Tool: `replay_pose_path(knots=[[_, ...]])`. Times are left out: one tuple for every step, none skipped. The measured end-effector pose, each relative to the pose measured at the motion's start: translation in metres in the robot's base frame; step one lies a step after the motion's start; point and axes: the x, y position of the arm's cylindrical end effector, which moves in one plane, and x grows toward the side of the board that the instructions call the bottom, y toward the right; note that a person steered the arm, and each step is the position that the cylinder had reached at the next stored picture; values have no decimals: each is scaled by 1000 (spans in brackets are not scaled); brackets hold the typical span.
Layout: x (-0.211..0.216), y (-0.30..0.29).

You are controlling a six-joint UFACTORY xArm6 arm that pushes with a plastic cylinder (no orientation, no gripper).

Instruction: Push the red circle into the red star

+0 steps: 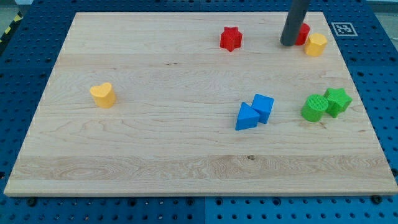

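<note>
On the pale wooden board [155, 143], a ribbed yellow heart [103, 94] sits at the view's left. Rightward: red star [231, 38], 2 touching blue blocks [255, 112], my tip [288, 43] against the half-hidden red circle [303, 32]. No jaws here.

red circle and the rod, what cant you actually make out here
- Red circle, camera view: partly hidden behind the rod; its full outline cannot be seen.
- My tip: whether it touches the red circle is unclear.
- Rod's upper part: cut off by the view's top.
- Red star: fully visible, apart to the view's left.
</note>
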Motion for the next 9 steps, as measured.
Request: replay_pose_path(knots=[[-8,-8],[-14,-55],[-59,-55],[-79,14],[-81,102],[-60,138],[-14,110],[34,44],[50,-13]])
